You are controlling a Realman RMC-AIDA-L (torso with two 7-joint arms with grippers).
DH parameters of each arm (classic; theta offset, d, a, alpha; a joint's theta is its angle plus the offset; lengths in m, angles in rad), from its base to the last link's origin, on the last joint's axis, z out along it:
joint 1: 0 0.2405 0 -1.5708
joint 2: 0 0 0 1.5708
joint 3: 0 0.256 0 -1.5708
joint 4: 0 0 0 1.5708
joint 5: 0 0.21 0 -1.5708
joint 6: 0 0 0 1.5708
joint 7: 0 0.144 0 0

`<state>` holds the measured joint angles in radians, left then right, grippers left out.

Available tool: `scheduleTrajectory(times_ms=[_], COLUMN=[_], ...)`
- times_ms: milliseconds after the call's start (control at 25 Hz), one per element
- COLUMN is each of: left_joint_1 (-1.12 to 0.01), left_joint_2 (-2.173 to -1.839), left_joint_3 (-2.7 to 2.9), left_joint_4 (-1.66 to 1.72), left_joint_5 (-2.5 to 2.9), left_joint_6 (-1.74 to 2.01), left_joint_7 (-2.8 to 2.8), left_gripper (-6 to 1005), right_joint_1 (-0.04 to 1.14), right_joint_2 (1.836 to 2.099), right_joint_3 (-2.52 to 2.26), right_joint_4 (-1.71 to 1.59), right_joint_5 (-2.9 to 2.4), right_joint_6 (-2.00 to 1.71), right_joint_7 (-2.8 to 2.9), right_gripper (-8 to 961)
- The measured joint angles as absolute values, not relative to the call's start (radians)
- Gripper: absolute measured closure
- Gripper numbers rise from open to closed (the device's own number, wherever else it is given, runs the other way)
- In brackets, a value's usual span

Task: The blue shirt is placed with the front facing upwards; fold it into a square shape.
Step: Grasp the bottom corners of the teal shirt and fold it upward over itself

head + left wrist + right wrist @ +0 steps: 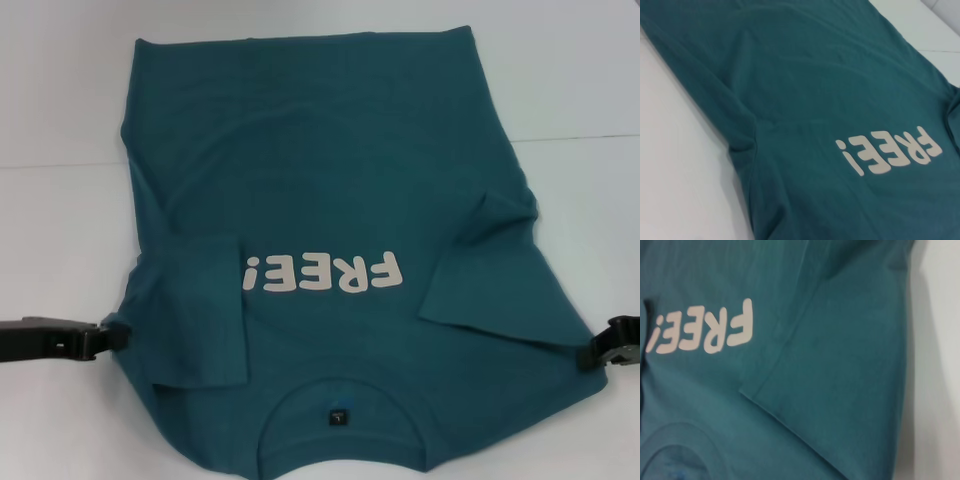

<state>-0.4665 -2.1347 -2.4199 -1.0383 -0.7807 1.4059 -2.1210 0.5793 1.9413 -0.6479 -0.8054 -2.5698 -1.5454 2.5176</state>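
Observation:
The blue shirt (330,180) lies flat, front up, with its white "FREE!" lettering (322,272) upside down to me and its round neck with the dark label (339,413) nearest me. Both short sleeves are folded inward onto the chest, one at the left (200,310) and one at the right (500,280). My left gripper (108,337) is at the shirt's left shoulder edge. My right gripper (592,352) is at its right shoulder edge. The left wrist view shows the shirt (815,90) and its lettering (888,151). The right wrist view shows the folded sleeve (840,380) and the lettering (702,333).
The shirt lies on a white table (60,200). White table surface shows to the left, to the right and beyond the hem. The shirt's neck end reaches the near edge of the head view.

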Motion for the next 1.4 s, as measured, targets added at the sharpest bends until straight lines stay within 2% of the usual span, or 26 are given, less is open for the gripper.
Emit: scheduleTrajectory(times_ms=[520, 800, 1000, 1400], left_joint_1=[-0.455, -0.454, -0.414, -0.359], left_joint_2=[-2.107, -2.105, -2.106, -2.105], left_joint_3=[-2.533, -2.639, -2.678, -2.789], left_joint_4=[-1.055, -1.105, -1.143, -1.189], left_joint_5=[-0.781, -0.787, -0.843, -0.887], left_joint_6=[1.598, 1.738, 1.797, 1.855], left_joint_7=[-2.129, -2.133, -2.129, -2.11], left_gripper=[992, 993, 994, 992], right_joint_1=[0.525, 0.52, 0.513, 0.522], right_joint_2=[1.94, 1.933, 1.932, 1.952], right_joint_3=[-0.557, -0.549, -0.504, -0.474], right_joint_4=[-0.875, -0.877, -0.88, -0.874], right_joint_5=[-2.566, -2.565, -2.563, -2.52], right_joint_6=[-1.703, -1.747, -1.782, -1.832], right_joint_7=[2.485, 2.481, 2.472, 2.462], right_gripper=[909, 908, 908, 908])
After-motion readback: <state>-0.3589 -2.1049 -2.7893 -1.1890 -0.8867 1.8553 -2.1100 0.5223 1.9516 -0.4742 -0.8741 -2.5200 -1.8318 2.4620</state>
